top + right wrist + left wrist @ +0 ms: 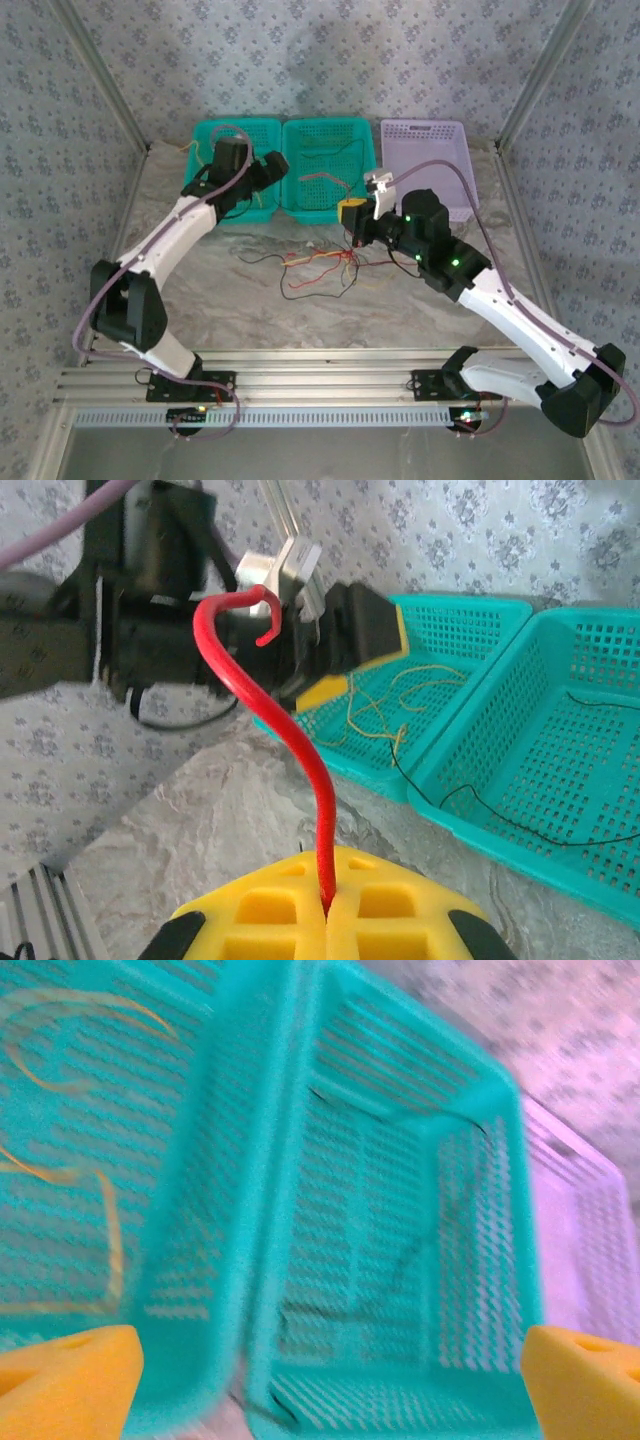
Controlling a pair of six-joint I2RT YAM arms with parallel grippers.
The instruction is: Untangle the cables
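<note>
A tangle of red, yellow and black cables (322, 264) lies on the marble table between the arms. My right gripper (327, 908) is shut on a red cable (300, 750), which curves up from the jaws and ends in a hook. In the top view this gripper (350, 213) hovers just in front of the middle teal basket (330, 205). My left gripper (325, 1390) stands open with nothing between its yellow fingertips (60, 1380), over the rims of the two teal baskets (283, 168). A yellow cable (110, 1250) lies in the left basket, a black cable (560, 835) in the middle one.
Three baskets stand in a row at the back: left teal (205, 140), middle teal, and lilac (425, 160) on the right. Aluminium frame posts rise at both back corners. A rail (300, 385) runs along the near edge by the arm bases.
</note>
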